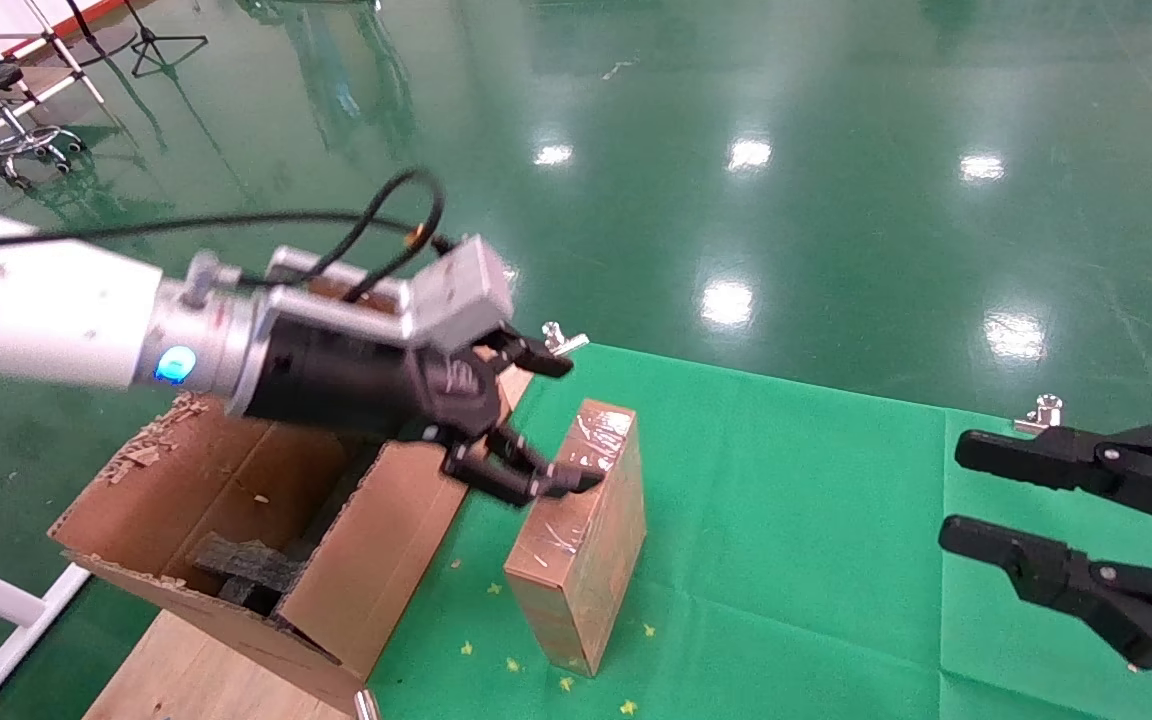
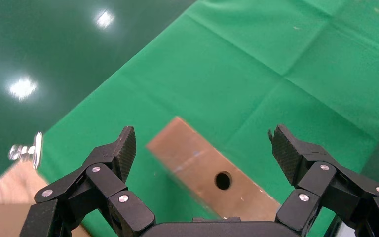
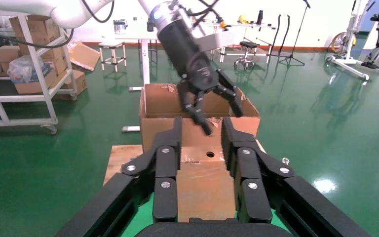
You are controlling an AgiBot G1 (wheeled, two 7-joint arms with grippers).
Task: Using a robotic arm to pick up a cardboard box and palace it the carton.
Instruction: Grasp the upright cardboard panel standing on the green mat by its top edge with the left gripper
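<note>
The cardboard box [image 1: 591, 520] stands on its short end on the green cloth, taped and glossy. In the left wrist view it [image 2: 197, 168] shows its round hole in the narrow face. My left gripper [image 1: 561, 420], on the white robotic arm [image 1: 36, 310], hovers open just above the box's far top end, one finger on each side [image 2: 202, 148], not touching. The carton [image 1: 376, 560] with torn flaps and black foam [image 1: 246, 570] sits close by on the box's left. My right gripper [image 1: 956, 490] is open and idle at the right; its view [image 3: 202, 136] shows the box [image 3: 202, 182] farther off.
The green cloth [image 1: 786, 550] covers the table. A wooden board [image 1: 186, 670] lies under the carton at the table's left edge. Silver clamps [image 1: 1041, 410] stand at the far edge. In the right wrist view the carton [image 3: 197, 128] stands behind the box, with shelves [image 3: 24, 74] beyond.
</note>
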